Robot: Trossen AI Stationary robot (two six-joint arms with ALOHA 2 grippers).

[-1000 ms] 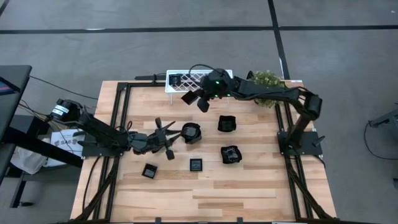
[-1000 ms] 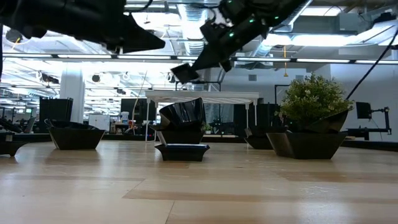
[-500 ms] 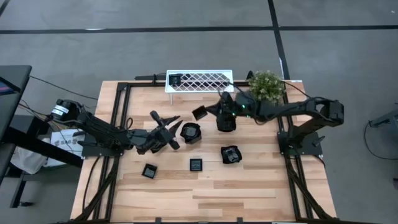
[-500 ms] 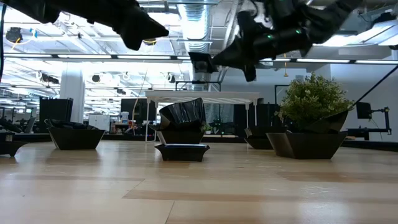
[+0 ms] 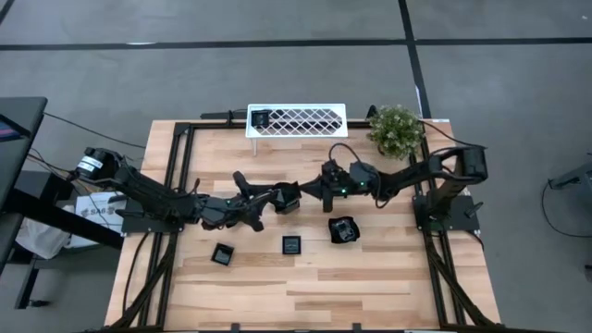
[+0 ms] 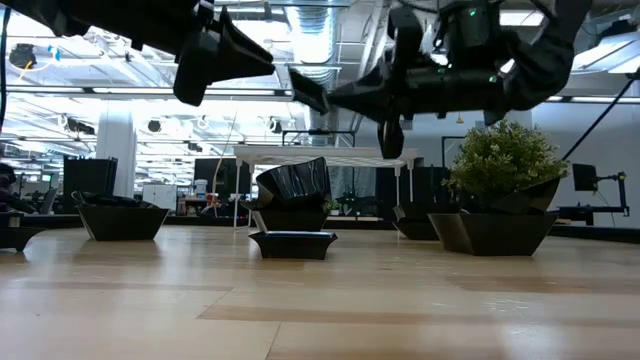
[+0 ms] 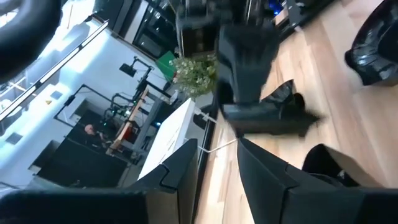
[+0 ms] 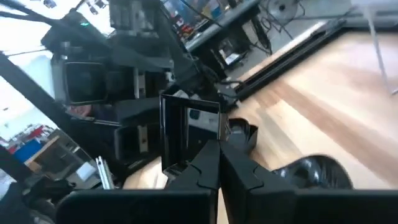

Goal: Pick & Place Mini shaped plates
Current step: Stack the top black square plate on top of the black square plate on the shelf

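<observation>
Right gripper (image 5: 308, 186) swung down from rack area at upper centre to mid-tabletop since earlier frame; left gripper (image 5: 268, 197) stayed in about the same place.

Left half of frame: flat square plate (image 5: 222, 254) on tabletop (image 5: 370, 287), lower left. Left gripper fingers spread apart, holding nothing.

Centre: stacked deep plates (image 5: 287, 198) beside left fingers; second flat plate (image 5: 293, 245) below. Right gripper fingers closed on thin square plate (image 8: 186, 134), held on edge, broad face vertical, long axis roughly upright in right wrist view.

Right: deep plate (image 5: 343, 229). White rack (image 5: 296, 120) and plant (image 5: 396, 129) along top edge.
</observation>
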